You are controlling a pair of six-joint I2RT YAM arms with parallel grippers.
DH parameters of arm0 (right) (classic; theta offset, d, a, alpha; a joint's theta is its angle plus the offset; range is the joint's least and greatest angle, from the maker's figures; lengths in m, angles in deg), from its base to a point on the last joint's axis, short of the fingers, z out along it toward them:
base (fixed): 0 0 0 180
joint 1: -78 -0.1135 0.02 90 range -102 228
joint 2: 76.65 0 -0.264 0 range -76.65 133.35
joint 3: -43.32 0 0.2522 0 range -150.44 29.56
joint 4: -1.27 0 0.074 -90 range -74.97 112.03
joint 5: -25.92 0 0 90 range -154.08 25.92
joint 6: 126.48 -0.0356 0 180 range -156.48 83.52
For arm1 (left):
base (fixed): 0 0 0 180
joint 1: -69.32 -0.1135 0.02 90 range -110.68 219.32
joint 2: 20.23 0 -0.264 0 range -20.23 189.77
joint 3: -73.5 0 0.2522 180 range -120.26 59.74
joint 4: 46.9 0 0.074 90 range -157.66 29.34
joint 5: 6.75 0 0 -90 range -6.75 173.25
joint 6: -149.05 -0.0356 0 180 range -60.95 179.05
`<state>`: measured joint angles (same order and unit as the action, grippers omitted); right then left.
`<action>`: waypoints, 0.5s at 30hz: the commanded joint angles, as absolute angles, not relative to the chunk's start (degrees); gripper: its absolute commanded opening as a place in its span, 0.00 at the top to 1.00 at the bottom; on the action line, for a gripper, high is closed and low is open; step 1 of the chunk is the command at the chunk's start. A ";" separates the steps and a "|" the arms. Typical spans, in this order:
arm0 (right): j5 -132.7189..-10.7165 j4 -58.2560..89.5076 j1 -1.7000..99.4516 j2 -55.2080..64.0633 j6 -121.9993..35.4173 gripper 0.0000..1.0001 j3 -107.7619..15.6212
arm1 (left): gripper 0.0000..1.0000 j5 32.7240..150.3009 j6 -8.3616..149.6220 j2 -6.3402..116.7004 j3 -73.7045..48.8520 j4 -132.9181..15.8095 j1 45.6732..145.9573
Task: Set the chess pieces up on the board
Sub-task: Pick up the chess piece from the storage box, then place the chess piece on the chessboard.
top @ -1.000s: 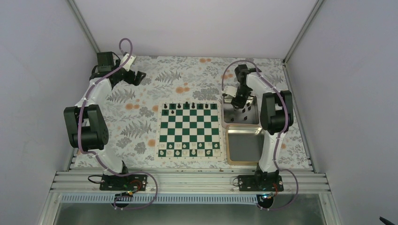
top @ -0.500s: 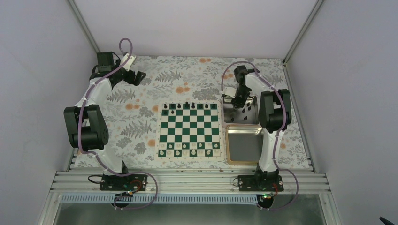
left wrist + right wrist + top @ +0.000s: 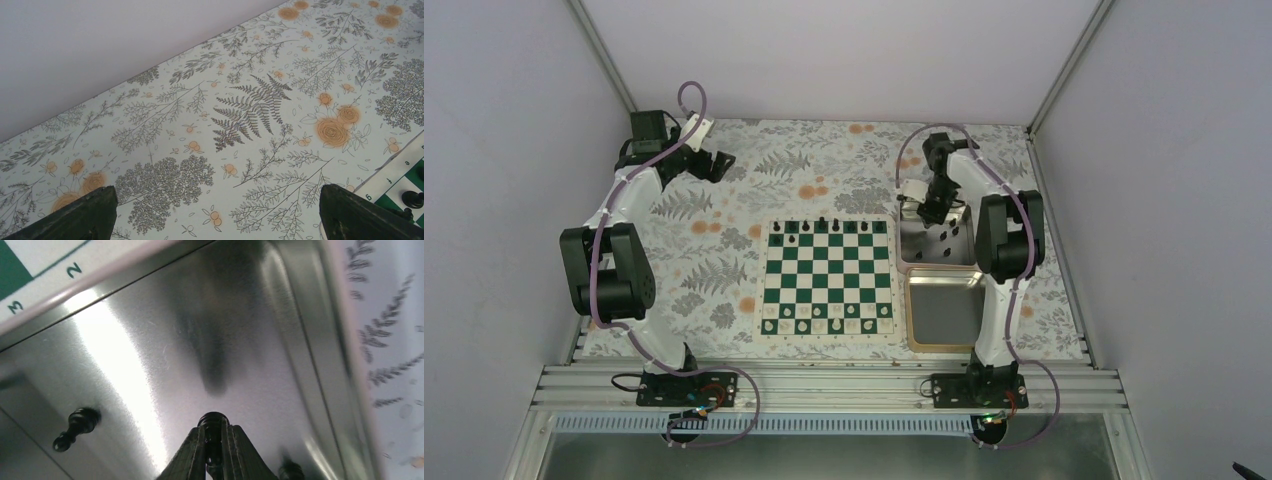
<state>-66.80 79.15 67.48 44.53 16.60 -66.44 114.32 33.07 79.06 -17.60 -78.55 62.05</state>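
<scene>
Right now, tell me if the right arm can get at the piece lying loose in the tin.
Probably not yet: the right hand hangs over the tin, bare metal between it and the lying piece, but it is shut on another black piece.

On the desk [image 3: 824, 160] there is one flat square chessboard of dark green and white checks [image 3: 829, 275] and two rectangular silver metal tins [image 3: 944, 315]. The right wrist view shows three tiny black chess pieces [image 3: 77, 427]: one pinched in the right end effector [image 3: 215, 429], two on a tin's floor. The board's pieces are small.
</scene>
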 commanded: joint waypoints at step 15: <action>-61.88 88.85 44.16 47.38 15.44 0.93 -91.49 | 0.00 115.92 32.78 76.19 -16.78 -77.06 61.93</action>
<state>-62.12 87.10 48.90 44.42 15.05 -86.88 114.39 33.10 78.82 -17.60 -78.46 62.05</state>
